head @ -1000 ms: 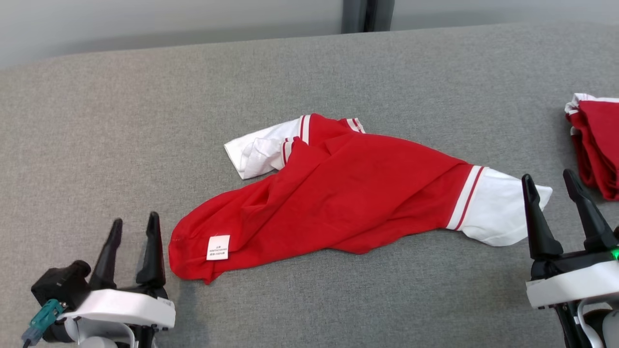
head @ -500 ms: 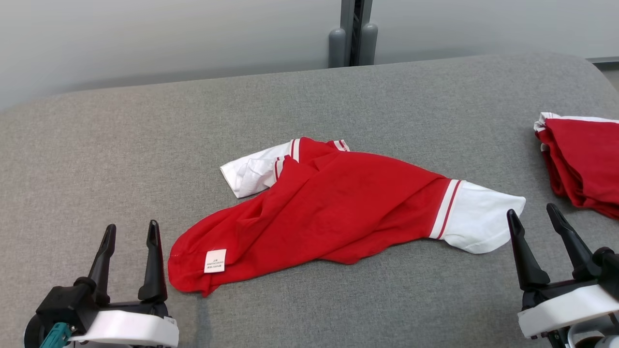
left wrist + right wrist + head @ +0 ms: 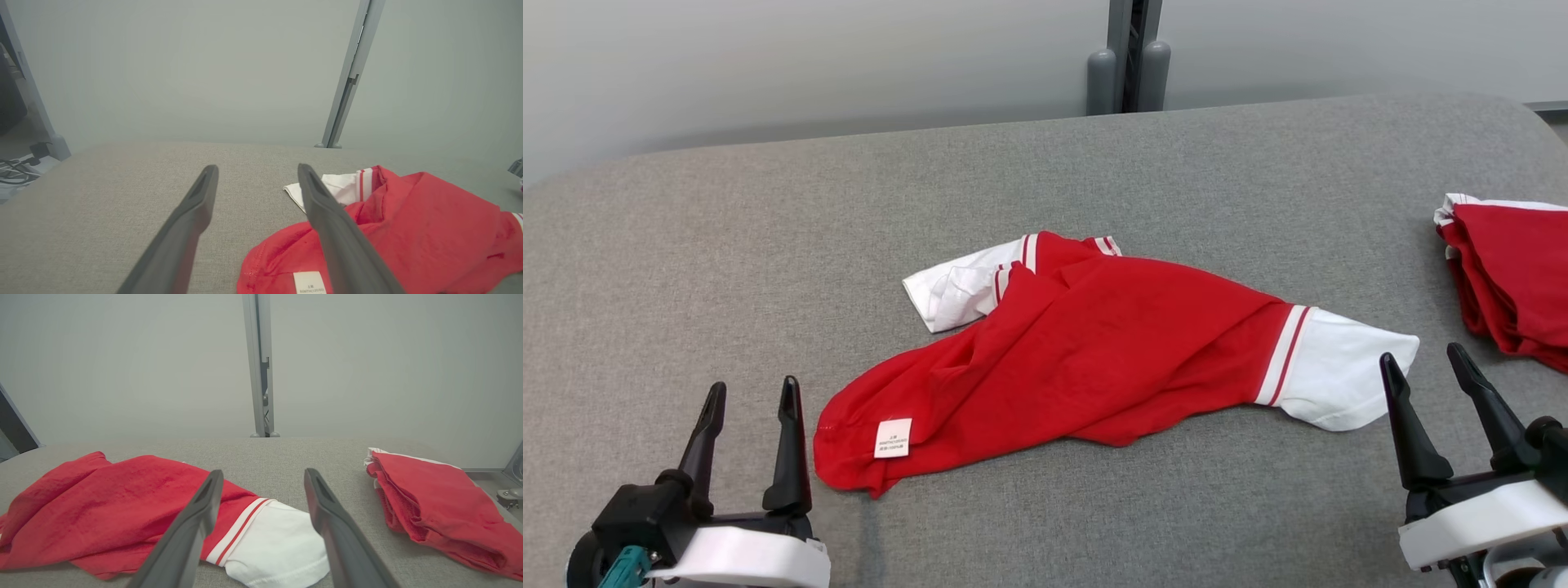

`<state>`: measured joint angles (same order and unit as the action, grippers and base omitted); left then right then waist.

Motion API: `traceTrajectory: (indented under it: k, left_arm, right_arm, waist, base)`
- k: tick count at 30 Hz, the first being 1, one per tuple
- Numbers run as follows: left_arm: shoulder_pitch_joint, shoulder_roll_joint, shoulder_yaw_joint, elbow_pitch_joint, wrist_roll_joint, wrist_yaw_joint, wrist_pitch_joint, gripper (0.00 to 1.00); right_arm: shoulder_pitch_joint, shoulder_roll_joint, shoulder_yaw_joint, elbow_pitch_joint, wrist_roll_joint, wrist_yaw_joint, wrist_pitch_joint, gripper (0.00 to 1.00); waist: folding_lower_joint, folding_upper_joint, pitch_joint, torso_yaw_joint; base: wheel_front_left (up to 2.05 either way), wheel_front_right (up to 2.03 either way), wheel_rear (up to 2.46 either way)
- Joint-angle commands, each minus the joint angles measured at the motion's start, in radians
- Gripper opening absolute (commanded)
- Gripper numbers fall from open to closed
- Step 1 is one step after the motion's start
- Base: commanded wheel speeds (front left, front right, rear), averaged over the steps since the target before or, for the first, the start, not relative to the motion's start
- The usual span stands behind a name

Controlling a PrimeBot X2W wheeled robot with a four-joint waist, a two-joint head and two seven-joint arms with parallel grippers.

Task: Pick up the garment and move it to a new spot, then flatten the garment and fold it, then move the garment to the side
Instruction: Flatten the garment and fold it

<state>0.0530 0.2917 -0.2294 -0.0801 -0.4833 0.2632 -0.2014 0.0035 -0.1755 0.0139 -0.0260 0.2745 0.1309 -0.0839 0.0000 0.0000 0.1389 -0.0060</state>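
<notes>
Red garment [image 3: 1094, 351] crumpled on grey table [image 3: 768, 245] | left gripper [image 3: 753, 394] fingers apart, empty | right gripper [image 3: 1425, 358] fingers apart, empty

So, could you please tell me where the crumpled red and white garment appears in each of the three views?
Head view: garment, mid-picture.
Left wrist view: garment, lower right.
Right wrist view: garment, lower left to bottom centre.
Shared landmark: the grey upright post at the back.
</notes>
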Motion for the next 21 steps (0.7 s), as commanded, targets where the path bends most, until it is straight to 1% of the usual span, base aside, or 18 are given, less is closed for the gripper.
traceTrajectory:
  k: [1, 5, 8, 11, 12, 15, 21]
  left_arm:
    - [-0.01, 0.01, 0.002, -0.005, 0.014, 0.005, 0.001, 1.0]
    - [-0.047, 0.027, -0.008, -0.012, 0.037, 0.01, 0.015, 1.0]
    - [-0.093, 0.034, -0.024, 0.001, 0.042, -0.004, 0.044, 1.0]
    - [-0.134, 0.036, -0.04, 0.062, 0.015, -0.031, 0.101, 1.0]
    - [-0.155, 0.032, -0.053, 0.124, -0.012, -0.055, 0.146, 1.0]
    - [-0.169, 0.029, -0.059, 0.207, -0.056, -0.08, 0.205, 1.0]
    - [-0.188, 0.017, -0.055, 0.315, -0.116, -0.114, 0.247, 1.0]
  right_arm:
    - [-0.009, -0.002, -0.003, -0.007, 0.005, 0.0, -0.004, 1.0]
    - [-0.019, -0.006, -0.007, -0.008, 0.007, 0.0, -0.01, 1.0]
    - [-0.029, 0.0, -0.009, -0.013, 0.008, 0.0, -0.009, 1.0]
    - [-0.039, 0.001, 0.001, -0.011, 0.008, 0.0, -0.006, 1.0]
    - [-0.042, 0.004, 0.005, -0.008, 0.01, 0.0, -0.007, 1.0]
    - [-0.055, 0.006, 0.014, 0.0, 0.016, 0.0, -0.014, 1.0]
    - [-0.064, 0.007, 0.016, 0.023, 0.023, 0.0, -0.024, 1.0]
  waist:
    - [0.0, 0.0, 0.002, 0.0]
    - [0.0, 0.0, 0.018, -0.001]
    - [0.0, 0.0, 0.042, 0.002]
    - [0.0, 0.0, 0.069, -0.002]
    - [0.0, 0.0, 0.086, -0.005]
    - [0.0, 0.0, 0.106, -0.013]
    - [0.0, 0.0, 0.132, -0.024]
  base:
    - [0.0, 0.0, 0.0]
    - [0.0, 0.0, 0.0]
    - [0.0, 0.0, 0.0]
    - [0.0, 0.0, 0.0]
    - [0.0, 0.0, 0.0]
    - [0.0, 0.0, 0.0]
    - [0.0, 0.0, 0.0]
